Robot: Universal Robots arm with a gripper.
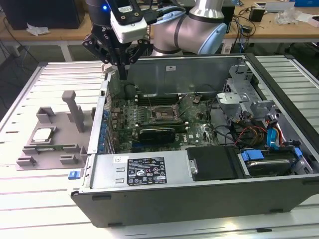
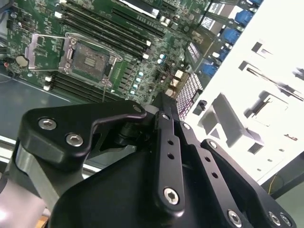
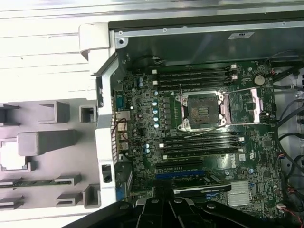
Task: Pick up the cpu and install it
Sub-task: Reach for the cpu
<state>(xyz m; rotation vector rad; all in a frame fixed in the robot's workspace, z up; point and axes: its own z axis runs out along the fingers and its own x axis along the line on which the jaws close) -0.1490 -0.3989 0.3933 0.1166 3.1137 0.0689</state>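
Note:
The cpu (image 1: 42, 134) is a small pale silver square lying flat in the grey fixture (image 1: 55, 127) on the table, on the exterior view's left of the computer case; it also shows as the cpu (image 3: 9, 156) in the first wrist view. My gripper (image 1: 122, 74) hangs above the case's back corner nearest the fixture, well above the cpu and apart from it. Its black fingers (image 2: 164, 111) meet at the tips with nothing between them. The dark square socket (image 1: 162, 114) (image 3: 205, 110) (image 2: 88, 59) on the motherboard stands with its metal frame swung open.
The open case's metal walls (image 1: 99, 114) stand between the fixture and the motherboard (image 3: 142, 118). Memory slots flank the socket. A tall grey post (image 1: 75, 107) rises from the fixture. A drive cage and cables (image 1: 259, 124) fill the case on the exterior view's right.

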